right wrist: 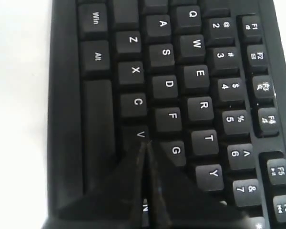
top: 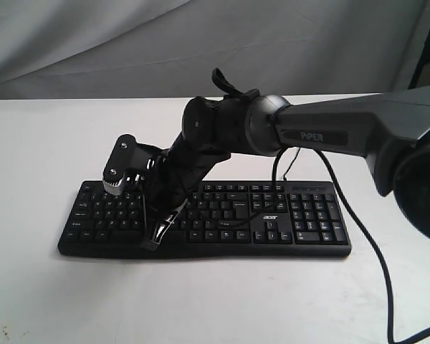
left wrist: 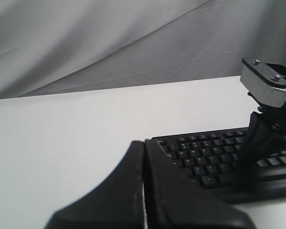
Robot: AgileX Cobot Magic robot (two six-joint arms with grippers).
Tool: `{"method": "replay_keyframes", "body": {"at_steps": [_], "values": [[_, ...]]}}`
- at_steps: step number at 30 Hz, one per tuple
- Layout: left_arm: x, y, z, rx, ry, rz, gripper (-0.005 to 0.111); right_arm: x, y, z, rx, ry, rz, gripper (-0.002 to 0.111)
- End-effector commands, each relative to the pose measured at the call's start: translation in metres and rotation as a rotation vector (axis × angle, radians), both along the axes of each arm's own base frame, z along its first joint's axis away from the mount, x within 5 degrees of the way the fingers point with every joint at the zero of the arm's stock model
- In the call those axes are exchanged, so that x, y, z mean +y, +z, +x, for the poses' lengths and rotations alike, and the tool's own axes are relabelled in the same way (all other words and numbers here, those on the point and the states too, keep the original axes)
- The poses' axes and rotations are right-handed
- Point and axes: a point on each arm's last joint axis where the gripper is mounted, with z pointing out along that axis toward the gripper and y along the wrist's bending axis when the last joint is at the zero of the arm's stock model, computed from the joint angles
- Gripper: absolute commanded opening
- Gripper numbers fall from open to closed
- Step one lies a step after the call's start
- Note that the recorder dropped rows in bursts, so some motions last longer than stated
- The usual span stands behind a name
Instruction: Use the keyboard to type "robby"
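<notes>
The black keyboard (top: 308, 215) lies across the middle of the white table, its "acer" logo towards the right. My right arm reaches across it from the right, and my right gripper (top: 153, 242) points down at the left half, near the front edge. In the right wrist view the right gripper (right wrist: 145, 144) is shut, its tip at the keyboard (right wrist: 181, 71) where the V and G keys meet; the key under the fingers is hidden. My left gripper (left wrist: 144, 142) is shut on nothing, off the left end of the keyboard (left wrist: 205, 162). It is out of the exterior view.
A black cable (top: 376, 251) hangs from the right arm and trails over the table at the right. A grey cloth (top: 93, 43) hangs behind the table's far edge. The right arm's grey wrist camera mount (left wrist: 266, 83) shows above the keyboard.
</notes>
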Motion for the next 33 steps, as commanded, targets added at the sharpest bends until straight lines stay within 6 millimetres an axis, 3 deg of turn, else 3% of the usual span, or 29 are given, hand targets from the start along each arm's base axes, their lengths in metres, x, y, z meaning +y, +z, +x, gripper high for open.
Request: {"method": "replay_keyframes", "body": {"at_steps": [1,7,18,25,28,33], "values": [[0.000,-0.001,0.000,-0.005,-0.005,0.001,0.000,-0.003,-0.001,0.002,0.004,-0.006,-0.001,0.000],[0.000,-0.001,0.000,-0.005,-0.005,0.001,0.000,-0.003,-0.009,0.001,0.023,-0.003,-0.014,0.000],[0.000,-0.001,0.000,-0.005,-0.005,0.001,0.000,-0.001,0.015,0.005,-0.037,-0.001,0.020,0.000],[0.000,-0.001,0.000,-0.005,-0.005,0.001,0.000,-0.008,0.023,0.022,-0.032,-0.028,0.036,0.000],[0.000,-0.001,0.000,-0.005,-0.005,0.001,0.000,-0.018,0.019,0.033,-0.034,-0.043,0.030,0.000],[0.000,-0.001,0.000,-0.005,-0.005,0.001,0.000,-0.013,0.011,0.043,0.013,-0.024,0.028,0.000]]}}
